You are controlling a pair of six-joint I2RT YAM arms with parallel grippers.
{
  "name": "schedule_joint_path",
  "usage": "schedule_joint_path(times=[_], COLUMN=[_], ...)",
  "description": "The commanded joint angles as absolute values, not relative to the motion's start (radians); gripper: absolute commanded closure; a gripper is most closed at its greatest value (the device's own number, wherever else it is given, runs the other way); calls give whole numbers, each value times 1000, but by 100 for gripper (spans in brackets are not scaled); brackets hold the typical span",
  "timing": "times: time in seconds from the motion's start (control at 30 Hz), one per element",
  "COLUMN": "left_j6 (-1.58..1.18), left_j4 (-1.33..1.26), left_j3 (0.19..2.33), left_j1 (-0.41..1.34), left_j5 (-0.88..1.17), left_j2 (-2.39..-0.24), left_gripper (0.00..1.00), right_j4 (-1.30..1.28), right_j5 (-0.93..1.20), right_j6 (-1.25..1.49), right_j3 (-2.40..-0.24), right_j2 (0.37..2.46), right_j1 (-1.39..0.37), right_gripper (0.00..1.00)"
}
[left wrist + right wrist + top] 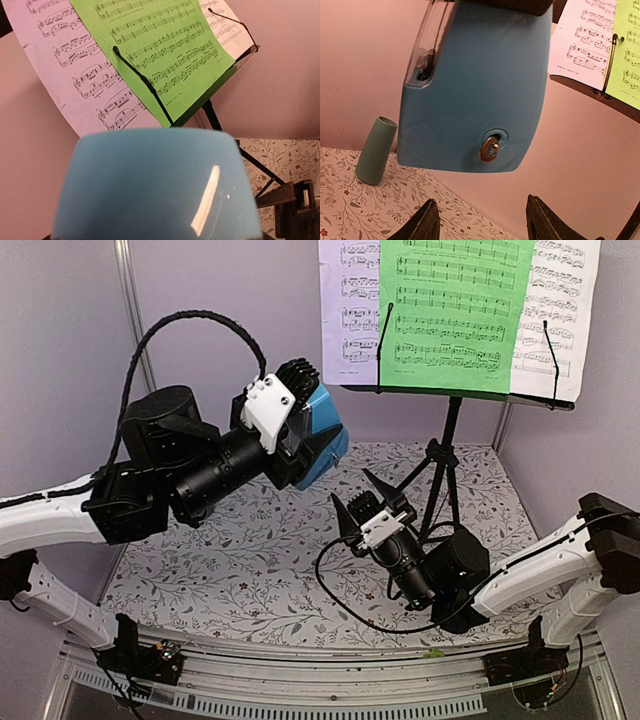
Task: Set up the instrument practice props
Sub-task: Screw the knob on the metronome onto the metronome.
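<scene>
Blue metronome [322, 440] hung in the air above the far-left part of the floral table cover [250, 570], not touching it. The left gripper [300, 410] was clenched on it, w/ black fingers [297, 375] clamped over its body. In the right wrist view one flat side of it showed a metal winding key [489, 149]. In the left wrist view its blue body filled the bottom of the frame.

Black music stand [450, 430] stood toward the far-right corner, tripod legs on the cover & desk raised high. A green page [455, 305] sat in the middle of the desk, overlapping white pages [350, 310] on either side. All rested on the desk ledge, w/ two thin wire holders [385, 340] lying across them.

The right gripper [362, 498] was lower, toward the table ctr, btwn the metronome & the stand's legs, and apart from both. Its jaws were spread wide w/ nothing in them, pointing up at the metronome.

A teal cup [375, 150] stood on the cover close to a wall. It showed only in the right wrist view, so I couldn't tell which table edge.
</scene>
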State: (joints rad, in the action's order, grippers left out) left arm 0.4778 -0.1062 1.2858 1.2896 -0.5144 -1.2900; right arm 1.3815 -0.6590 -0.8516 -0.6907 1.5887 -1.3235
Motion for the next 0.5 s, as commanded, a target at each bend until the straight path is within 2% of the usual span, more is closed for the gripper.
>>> schedule_joint_path(times=[0.0,0.27,0.47], left_j6=[514,504,490], left_j4=[-92,29,38], left_j3=[1382,1490,1503], left_j1=[1315,1333,1345], left_j5=[-544,-578,-584], left_j2=[-1318,-1383,-1390], left_gripper=[100,100,100], right_j4=[1513,1576,1514], right_j5=[-636,-633,-621], right_j6=[-888,-893,-866], right_j3=[-709,-745,-741], right_j2=[1653,1669,1652], right_j1=[-1318,-1292,-1292], right_gripper=[39,42,47])
